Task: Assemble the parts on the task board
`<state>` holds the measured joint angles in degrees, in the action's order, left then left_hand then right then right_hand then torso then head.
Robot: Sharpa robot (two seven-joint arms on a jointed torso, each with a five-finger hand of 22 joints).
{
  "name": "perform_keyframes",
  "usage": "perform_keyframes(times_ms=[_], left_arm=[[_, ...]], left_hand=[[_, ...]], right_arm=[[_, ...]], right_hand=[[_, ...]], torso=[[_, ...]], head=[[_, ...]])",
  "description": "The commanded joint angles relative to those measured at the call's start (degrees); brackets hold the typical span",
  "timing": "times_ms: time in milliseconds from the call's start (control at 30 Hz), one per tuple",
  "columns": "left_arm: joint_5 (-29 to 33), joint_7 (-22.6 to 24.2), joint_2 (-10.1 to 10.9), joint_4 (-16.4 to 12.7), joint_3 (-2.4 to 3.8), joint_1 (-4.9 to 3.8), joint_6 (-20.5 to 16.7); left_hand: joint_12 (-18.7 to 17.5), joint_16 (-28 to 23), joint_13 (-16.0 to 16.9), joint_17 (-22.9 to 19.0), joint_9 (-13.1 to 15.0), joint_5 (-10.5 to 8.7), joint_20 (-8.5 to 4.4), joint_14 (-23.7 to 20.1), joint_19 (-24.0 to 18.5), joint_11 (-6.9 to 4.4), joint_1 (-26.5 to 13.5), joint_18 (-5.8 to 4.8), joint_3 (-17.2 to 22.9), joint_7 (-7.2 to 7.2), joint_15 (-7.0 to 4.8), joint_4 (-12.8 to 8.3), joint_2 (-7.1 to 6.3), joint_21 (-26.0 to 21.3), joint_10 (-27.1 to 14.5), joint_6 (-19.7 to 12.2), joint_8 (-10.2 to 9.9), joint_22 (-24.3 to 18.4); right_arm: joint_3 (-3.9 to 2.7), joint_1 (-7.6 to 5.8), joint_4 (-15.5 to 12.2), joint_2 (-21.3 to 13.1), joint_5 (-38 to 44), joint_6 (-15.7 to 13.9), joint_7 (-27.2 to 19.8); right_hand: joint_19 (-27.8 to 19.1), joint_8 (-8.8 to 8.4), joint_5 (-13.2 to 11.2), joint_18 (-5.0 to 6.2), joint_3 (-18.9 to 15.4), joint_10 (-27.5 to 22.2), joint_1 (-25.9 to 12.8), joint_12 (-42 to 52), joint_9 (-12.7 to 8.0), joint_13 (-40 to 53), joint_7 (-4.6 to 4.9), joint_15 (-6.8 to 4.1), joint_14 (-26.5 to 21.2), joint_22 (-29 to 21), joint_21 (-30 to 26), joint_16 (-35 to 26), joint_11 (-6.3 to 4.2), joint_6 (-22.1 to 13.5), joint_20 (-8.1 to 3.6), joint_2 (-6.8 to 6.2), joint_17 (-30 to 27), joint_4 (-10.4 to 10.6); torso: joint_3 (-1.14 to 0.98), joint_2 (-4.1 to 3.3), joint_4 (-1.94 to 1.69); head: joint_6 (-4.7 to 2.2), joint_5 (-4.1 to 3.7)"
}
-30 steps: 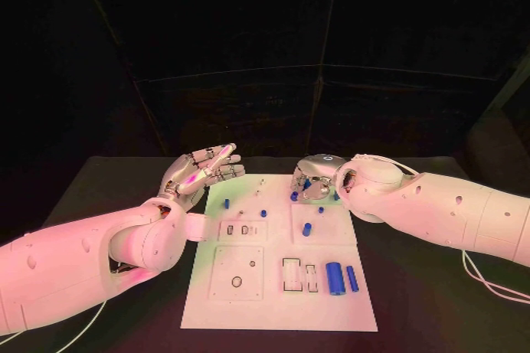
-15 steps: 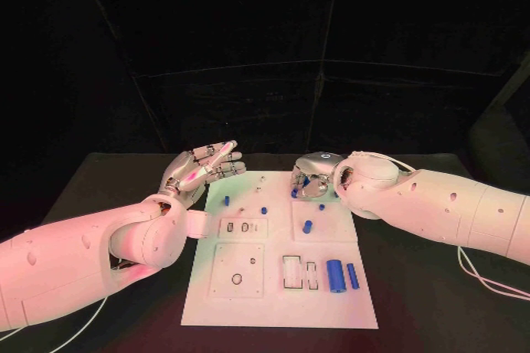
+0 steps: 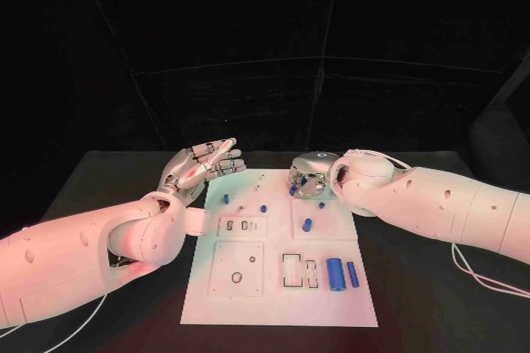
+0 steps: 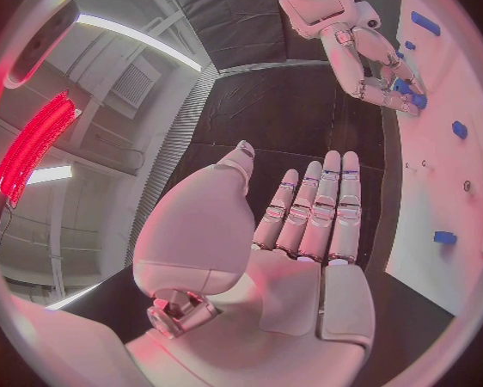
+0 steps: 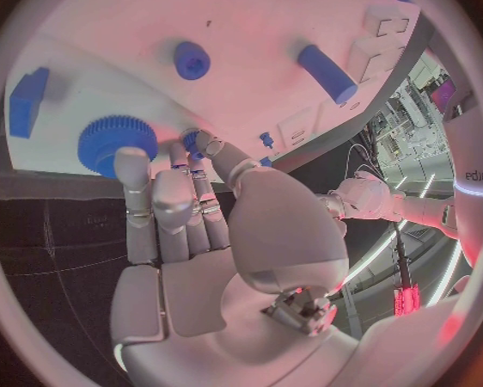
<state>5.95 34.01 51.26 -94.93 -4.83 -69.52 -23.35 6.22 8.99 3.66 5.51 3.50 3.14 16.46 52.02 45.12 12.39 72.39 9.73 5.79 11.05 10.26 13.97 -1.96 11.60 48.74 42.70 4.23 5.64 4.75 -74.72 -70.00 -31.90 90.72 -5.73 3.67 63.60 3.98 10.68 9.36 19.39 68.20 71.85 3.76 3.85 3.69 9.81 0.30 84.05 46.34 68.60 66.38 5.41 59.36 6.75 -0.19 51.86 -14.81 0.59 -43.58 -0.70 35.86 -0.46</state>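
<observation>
black table (image 3: 99,177), white task board (image 3: 276,311) flat at its middle (blue parts on the board), cable (image 3: 486,280) trailing at right edge

No readable text or labels on the task board

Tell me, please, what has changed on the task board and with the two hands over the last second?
The right hand has crept slightly to the left over the task board, fingers still curled over the blue parts there, by the blue gear. Whether it grips one cannot be told. The left hand stays raised and open beside the board. The other blue pieces, including the large cylinder, lie where they were.
</observation>
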Motion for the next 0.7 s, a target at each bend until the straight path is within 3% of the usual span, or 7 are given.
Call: perform_keyframes(times_ms=[33,133,267,400,600,700], left_arm=[[-0.1,0.2,0.0,0.0,0.05,-0.11,0.8],[-0.1,0.1,0.0,0.0,0.05,-0.12,0.8],[-0.1,0.1,0.0,-0.1,0.05,-0.16,0.9],[-0.1,0.0,0.3,-0.1,0.05,-0.21,0.9],[-0.1,0.0,0.5,0.0,0.05,-0.39,0.9],[-0.1,0.0,0.5,0.1,0.05,-0.46,1.0]], left_hand=[[0.0,0.0,-0.1,-0.1,0.0,-0.14,-0.13,0.4,0.3,0.16,0.0,0.48,-0.1,3.72,0.12,-0.3,0.48,0.1,0.2,0.3,0.1,-0.1],[0.0,0.0,-0.1,-0.1,0.0,-0.14,-0.13,0.4,0.3,0.16,0.0,0.48,-0.1,3.72,0.12,-0.3,0.48,0.1,0.2,0.3,0.1,-0.1],[0.0,0.0,-0.1,-0.1,0.0,-0.14,-0.13,0.4,0.3,0.16,0.0,0.48,-0.1,3.72,0.12,-0.3,0.48,0.0,0.2,0.3,0.1,-0.1],[0.0,-0.1,-0.1,-0.1,0.0,-0.14,-0.13,0.4,0.4,0.17,0.0,0.48,-0.1,3.72,0.13,-0.4,0.54,0.0,0.1,0.3,0.1,-0.1],[0.0,-0.1,-0.1,-0.1,0.0,-0.14,-0.13,0.4,0.4,0.17,0.0,0.48,-0.1,3.72,0.13,-0.4,0.54,0.0,0.1,0.3,0.1,-0.1],[0.0,-0.1,-0.1,-0.1,0.0,-0.14,-0.13,0.4,0.4,0.17,0.0,0.48,-0.1,3.72,0.13,-0.4,0.54,0.0,0.1,0.3,0.1,-0.1]], right_arm=[[0.03,-0.05,0.2,0.2,0.4,1.0,-0.1],[0.03,-0.05,0.3,0.2,0.4,0.1,-0.2],[0.03,-0.05,-0.2,-0.1,0.4,-3.4,-0.4],[0.01,-0.05,-2.2,-1.2,-0.3,-8.0,-0.9],[-0.17,-0.23,-3.1,-1.3,-1.5,-11.4,0.2],[-0.24,-0.38,-2.4,-0.6,-1.9,-12.6,1.2]], right_hand=[[0.5,0.13,-0.4,-1.05,0.5,0.7,-0.1,0.2,0.1,0.1,-0.03,0.14,1.2,0.6,0.6,0.6,0.00,0.7,-0.10,0.68,0.5,0.0],[0.8,0.23,-0.6,-1.16,1.1,1.3,0.1,0.3,0.1,0.1,-0.26,-0.01,1.2,1.4,1.2,1.4,-0.22,1.3,-0.21,0.94,1.2,0.1],[1.7,0.56,-2.6,-1.45,2.6,2.7,1.2,0.6,0.3,0.3,-0.71,-0.38,1.3,3.4,2.6,2.5,-0.67,2.5,-0.49,1.84,2.3,0.1],[2.6,0.77,-3.1,-1.74,3.2,3.7,1.0,0.7,0.4,0.4,-1.02,-0.60,1.2,5.0,3.7,3.0,-1.01,3.4,-0.71,1.72,2.4,0.4],[2.7,0.71,-3.4,-1.79,3.4,4.0,0.5,0.6,0.3,0.4,-1.11,-0.68,1.2,5.4,4.0,3.3,-1.10,3.7,-0.81,1.47,2.5,1.0],[2.7,0.62,-3.4,-1.80,3.5,4.0,0.3,0.4,0.3,0.3,-1.13,-0.68,1.1,5.5,4.1,3.4,-1.10,3.7,-0.82,1.50,2.5,1.3]], torso=[[0.02,-0.05,-0.09],[0.07,-0.07,-0.05],[0.07,-0.05,-0.04],[0.09,0.00,0.05],[0.21,-0.06,-0.07],[0.08,-0.18,-0.18]], head=[[0.09,0.06],[0.06,0.08],[0.13,0.08],[0.04,0.22],[-0.43,0.10],[-0.61,0.16]])
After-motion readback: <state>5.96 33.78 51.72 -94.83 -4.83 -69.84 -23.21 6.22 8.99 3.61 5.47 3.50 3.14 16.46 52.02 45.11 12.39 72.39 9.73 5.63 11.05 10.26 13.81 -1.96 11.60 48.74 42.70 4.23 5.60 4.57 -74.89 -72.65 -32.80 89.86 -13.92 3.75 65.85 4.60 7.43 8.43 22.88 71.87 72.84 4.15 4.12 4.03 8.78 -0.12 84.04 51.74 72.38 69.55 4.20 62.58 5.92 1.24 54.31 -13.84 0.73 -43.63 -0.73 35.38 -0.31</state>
